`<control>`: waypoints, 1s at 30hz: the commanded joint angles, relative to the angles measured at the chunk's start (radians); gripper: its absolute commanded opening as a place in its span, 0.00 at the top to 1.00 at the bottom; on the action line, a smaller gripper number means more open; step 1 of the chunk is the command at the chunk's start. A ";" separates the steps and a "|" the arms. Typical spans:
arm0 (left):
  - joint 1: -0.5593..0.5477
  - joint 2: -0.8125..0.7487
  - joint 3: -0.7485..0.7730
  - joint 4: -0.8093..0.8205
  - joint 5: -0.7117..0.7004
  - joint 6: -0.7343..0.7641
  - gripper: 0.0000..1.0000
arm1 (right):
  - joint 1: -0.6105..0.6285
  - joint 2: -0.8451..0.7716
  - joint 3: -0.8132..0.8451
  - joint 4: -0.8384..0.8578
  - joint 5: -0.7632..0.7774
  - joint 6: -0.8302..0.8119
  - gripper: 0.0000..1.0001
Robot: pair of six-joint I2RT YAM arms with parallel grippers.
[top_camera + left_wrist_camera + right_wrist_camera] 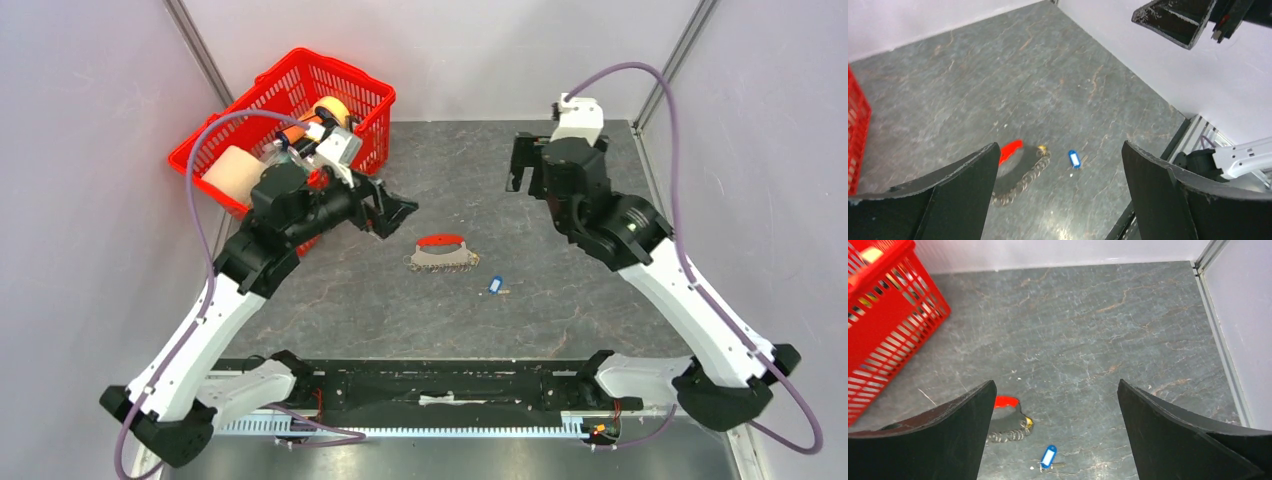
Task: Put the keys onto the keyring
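- The keys (494, 286), blue head up, lay flat on the tabletop (560, 300), near the keyring (441, 253) but apart from it, off its right, nearer side.
- The left pincer (403, 215) hung just left of the keyring, jaws spread wide, nothing in them.
- The right pincer (525, 180) gaped empty as well, farther back on the right.
- The red basket (370, 95) sat in the far left corner.
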 commanded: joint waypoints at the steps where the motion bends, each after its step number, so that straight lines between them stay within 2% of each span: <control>1: -0.085 0.094 0.128 -0.030 -0.103 0.041 0.02 | 0.002 -0.065 -0.007 -0.013 0.001 0.090 0.01; 3: -0.085 0.138 0.172 -0.081 -0.142 0.052 0.01 | 0.001 -0.088 -0.023 -0.028 -0.073 0.144 0.01; 6: -0.086 0.220 0.242 -0.170 -0.192 0.097 0.01 | 0.001 -0.081 -0.015 -0.097 -0.181 0.091 0.01; 8: -0.085 0.252 0.256 -0.187 -0.206 0.087 0.01 | 0.002 -0.083 -0.028 -0.113 -0.184 0.056 0.01; 12: -0.085 0.243 0.197 -0.113 -0.155 0.069 0.01 | 0.001 -0.177 -0.178 0.026 -0.157 -0.006 0.01; 15: -0.085 0.237 0.157 -0.079 -0.123 0.048 0.02 | 0.001 -0.239 -0.223 0.054 -0.259 -0.046 0.01; 23: -0.088 0.315 0.089 -0.063 -0.081 -0.014 0.01 | 0.001 -0.245 -0.258 -0.002 -0.269 -0.034 0.01; 27: -0.089 0.356 0.024 -0.029 -0.122 -0.051 0.02 | 0.001 -0.223 -0.306 -0.023 -0.243 -0.005 0.01; 30: -0.089 0.391 -0.019 -0.021 -0.182 -0.083 0.05 | 0.000 -0.202 -0.330 -0.022 -0.276 0.024 0.01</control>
